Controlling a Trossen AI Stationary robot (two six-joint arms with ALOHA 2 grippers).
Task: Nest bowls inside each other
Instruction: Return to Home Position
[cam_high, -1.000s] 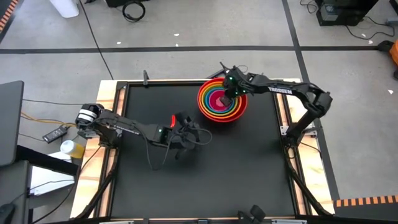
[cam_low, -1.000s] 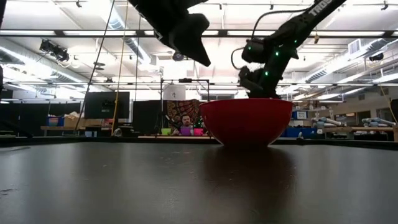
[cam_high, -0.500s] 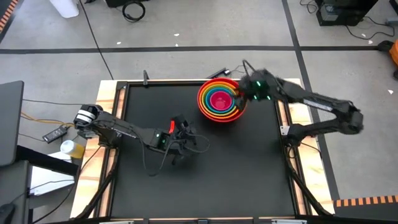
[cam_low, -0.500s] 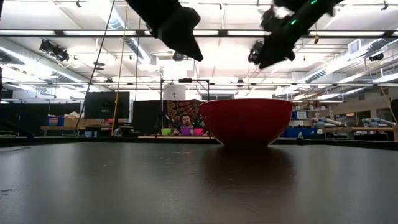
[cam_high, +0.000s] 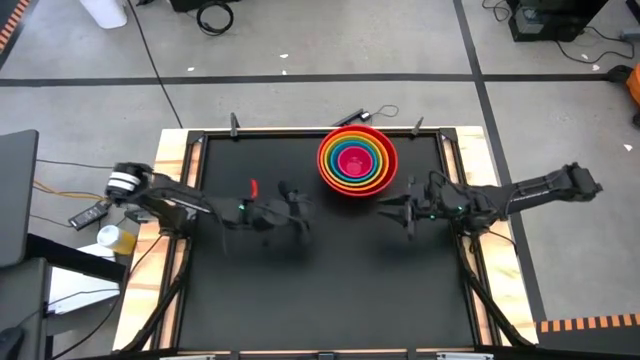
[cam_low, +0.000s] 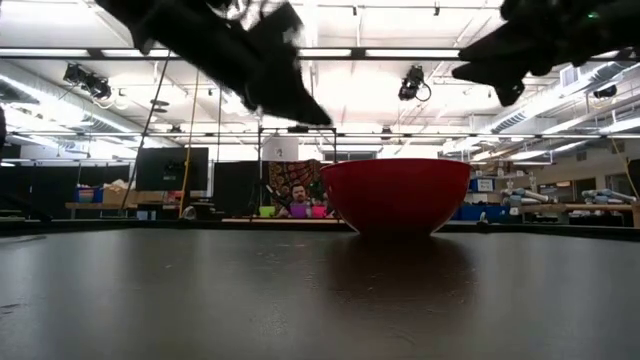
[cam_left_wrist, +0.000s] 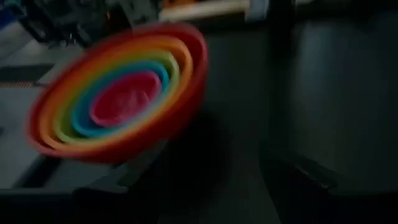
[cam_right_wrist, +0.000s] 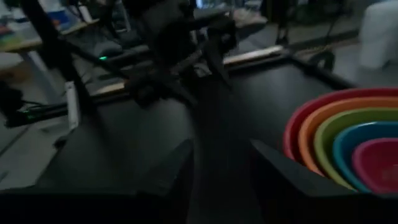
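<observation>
The bowls stand nested at the far middle of the black table: the red bowl (cam_high: 324, 158) rests on the tabletop and holds the orange, yellow-green and blue bowls, with the pink bowl (cam_high: 355, 160) in the middle. In the low view only the red bowl's wall (cam_low: 396, 195) shows. My left gripper (cam_high: 300, 206) hangs open above the table, left of the bowls and nearer, pointing toward them (cam_left_wrist: 124, 99). Just right of the bowls and nearer, my right gripper (cam_high: 386, 207) is open with nothing between its fingers (cam_right_wrist: 283, 180).
Bare black tabletop (cam_high: 330, 285) stretches across the near half. A wooden frame (cam_high: 175, 190) borders the table on the left and right sides. A person (cam_low: 296, 200) sits far off in the room behind the table.
My right gripper has risen out of the nested bowls and swung back toward the table's right and near side, tipping up toward level. My left gripper has drawn back a little toward the left edge and sunk slightly. The bowls have stayed where they were.
</observation>
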